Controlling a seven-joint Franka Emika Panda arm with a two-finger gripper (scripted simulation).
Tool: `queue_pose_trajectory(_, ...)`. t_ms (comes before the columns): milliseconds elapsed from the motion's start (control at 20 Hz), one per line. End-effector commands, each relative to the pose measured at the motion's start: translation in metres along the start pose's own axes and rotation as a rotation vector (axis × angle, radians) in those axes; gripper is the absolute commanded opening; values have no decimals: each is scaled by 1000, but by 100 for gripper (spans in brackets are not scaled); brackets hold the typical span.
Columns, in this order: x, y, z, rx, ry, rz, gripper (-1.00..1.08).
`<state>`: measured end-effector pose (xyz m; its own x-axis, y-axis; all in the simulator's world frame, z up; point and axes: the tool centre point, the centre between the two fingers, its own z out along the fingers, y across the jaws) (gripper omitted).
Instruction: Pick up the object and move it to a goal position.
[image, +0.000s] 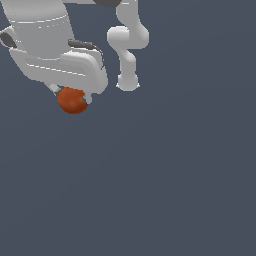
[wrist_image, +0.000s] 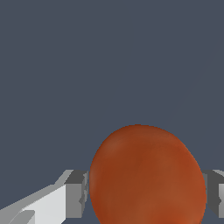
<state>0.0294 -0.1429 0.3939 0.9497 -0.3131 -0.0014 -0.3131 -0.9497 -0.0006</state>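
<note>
Wrist view, nearest first: red-orange ball (wrist_image: 148, 176) fills the close foreground, matte, slightly mottled, a little taller on one side than a true sphere. One grey finger pad (wrist_image: 77, 192) presses against its flank on one side; a second pad shows at the opposite edge of the frame, also hard against the ball. No gap visible between pads and ball on either side. The claw is clamped on the ball, fingers set only as far apart as the ball is wide. A white finger body runs off behind the first pad toward the frame corner. Beyond the ball, plain dark blue-grey ground (wrist_image: 109, 57), no marks.

Exterior view: gripper (image: 73, 98) sits at about 10 o'clock from the frame centre, white hand above it, dark cable looped over the top. Ball pokes out beneath the hand, small grey fingertips showing at either side of it. Whether it touches the ground or hangs clear cannot be told. Farther back, at about 12 o'clock, the white arm (image: 128, 45) bends down through stacked joints.
</note>
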Motion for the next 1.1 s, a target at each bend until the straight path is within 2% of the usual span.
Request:
queue_pose_trajectory(0, 5, 8, -18, 0, 1, -1, -100)
queue_pose_trajectory(550, 22, 36, -70, -1, 1, -1, -100)
queue_pose_trajectory(1050, 29, 47, -91, -1, 1, -1, -100)
